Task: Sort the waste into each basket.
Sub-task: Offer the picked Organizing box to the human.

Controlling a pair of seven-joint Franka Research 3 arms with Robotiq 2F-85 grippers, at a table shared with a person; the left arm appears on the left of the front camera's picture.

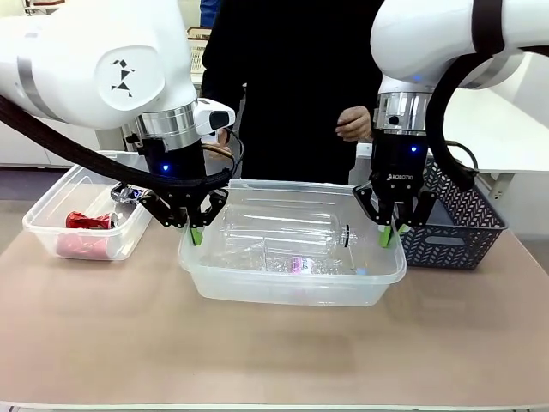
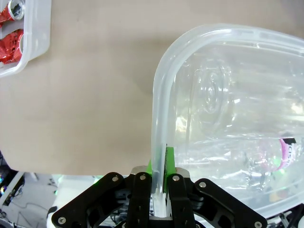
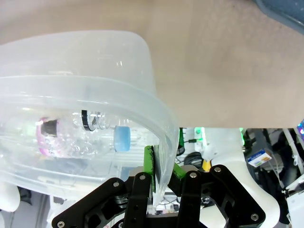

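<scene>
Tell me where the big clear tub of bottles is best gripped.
By its rolled rim at the two short ends, from above: the left hand and right hand are clamped there on the big tub, whose width suits two holds.

Big tub [image 1: 292, 279]: clear, milky rim. Bottles [image 1: 287, 236] inside: clear, one with pink label and pale blue cap [image 3: 122, 139]. Small tub [image 1: 43, 219]: clear, holds shiny red cans [image 1: 90, 221]. Grippers: left [image 1: 196, 232] and right [image 1: 390, 233] black, green pads. Arms white. Basket [image 1: 467, 225]: dark blue-grey lattice. Table [image 1: 274, 352]: beige-tan. Person's top: black.
</scene>
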